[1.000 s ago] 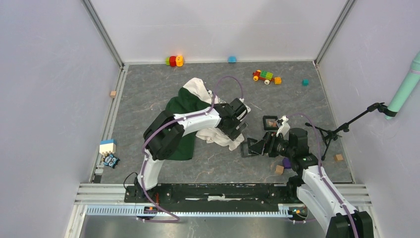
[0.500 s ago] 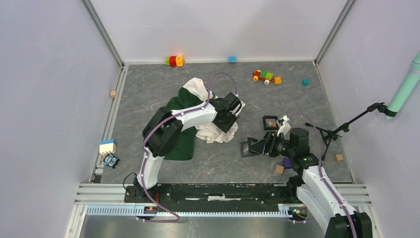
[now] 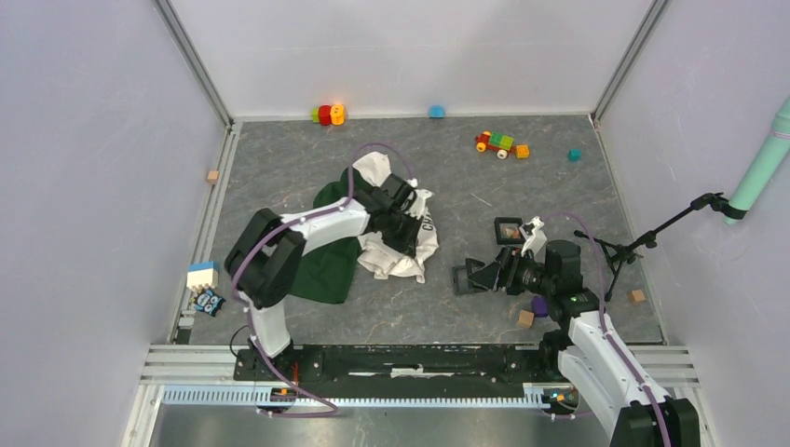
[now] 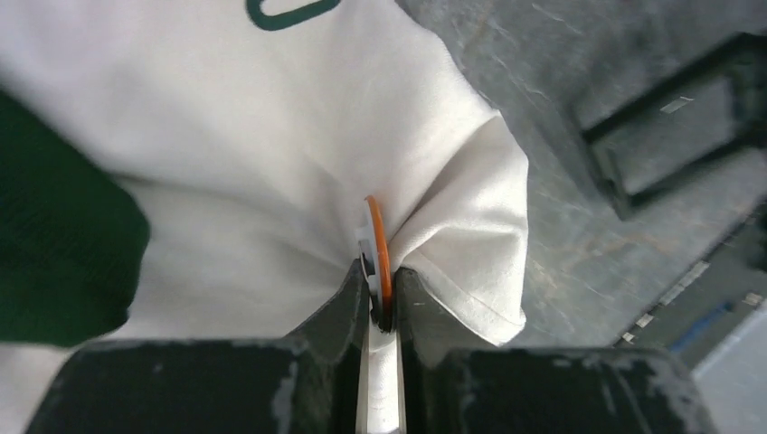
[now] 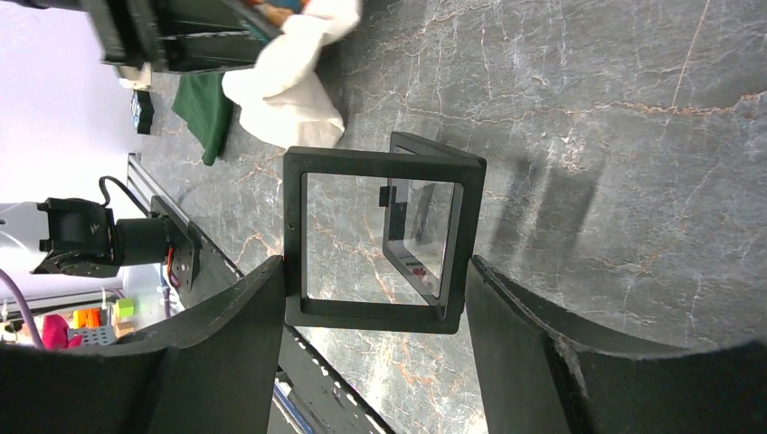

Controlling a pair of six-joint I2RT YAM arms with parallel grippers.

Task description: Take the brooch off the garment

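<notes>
The garment lies mid-table, its dark green half (image 3: 326, 265) on the left and its cream half (image 3: 401, 256) bunched on the right. In the left wrist view the brooch (image 4: 378, 262) shows edge-on as a thin orange ring standing out of a cream fold (image 4: 226, 163). My left gripper (image 4: 380, 294) is shut on the brooch, with cloth gathered around the fingers. From above, the left gripper (image 3: 402, 228) sits on the cream cloth. My right gripper (image 5: 375, 271) is shut on a black square frame case (image 5: 380, 244), held low over the table to the garment's right (image 3: 470, 277).
A second small dark case (image 3: 509, 230) lies behind the right gripper. A purple block (image 3: 538, 305) and tan cubes (image 3: 525, 318) (image 3: 636, 296) sit near the right arm, beside a black tripod (image 3: 643, 244). Toys (image 3: 328, 114) (image 3: 501, 143) line the back wall. A white-blue block (image 3: 202, 276) rests at left.
My left gripper has closed onto the brooch and swung left and back, dragging the cream cloth with it. The right arm and its frame case have not moved.
</notes>
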